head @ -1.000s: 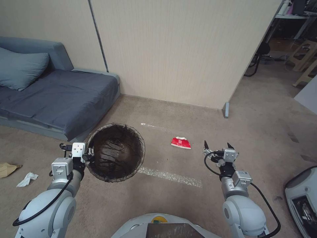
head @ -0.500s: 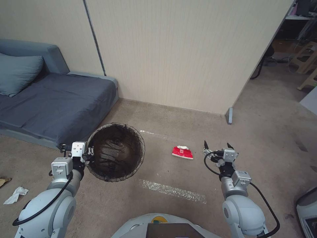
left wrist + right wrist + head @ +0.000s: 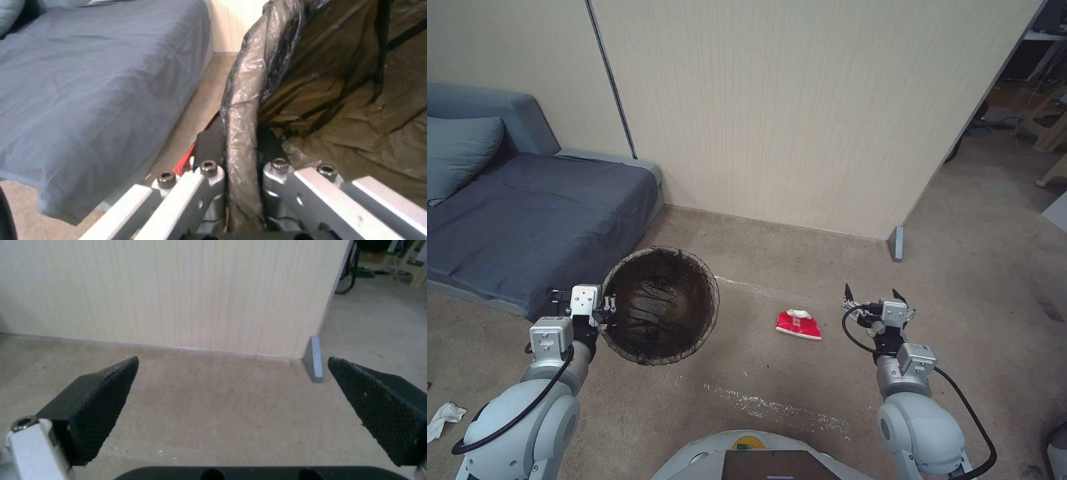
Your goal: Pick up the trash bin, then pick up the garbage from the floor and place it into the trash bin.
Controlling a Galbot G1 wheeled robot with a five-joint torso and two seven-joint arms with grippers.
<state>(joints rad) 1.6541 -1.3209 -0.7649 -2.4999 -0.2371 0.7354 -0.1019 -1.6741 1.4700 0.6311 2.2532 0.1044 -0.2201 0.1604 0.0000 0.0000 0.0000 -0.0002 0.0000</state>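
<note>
The trash bin, round and lined with a dark bag, hangs in front of me at the left. My left gripper is shut on its near-left rim. In the left wrist view the gripper pinches the bag-covered rim, and the bin's lining lies beyond it. A red-white wrapper, one piece of garbage, lies on the carpet between the bin and my right gripper. That gripper is open and empty, a little right of the wrapper; its fingertips stand wide apart. A white tissue lies far left.
A blue-grey sofa stands at the left, close behind the bin. A beige wall panel runs across ahead and ends at a grey foot. Open carpet continues to the right of it. A pale streak marks the floor near my base.
The whole picture has shifted, so the camera moved: sofa and tissue slid left, the wall's end slid right, the floor streak came nearer. Both arms hold the same pose.
</note>
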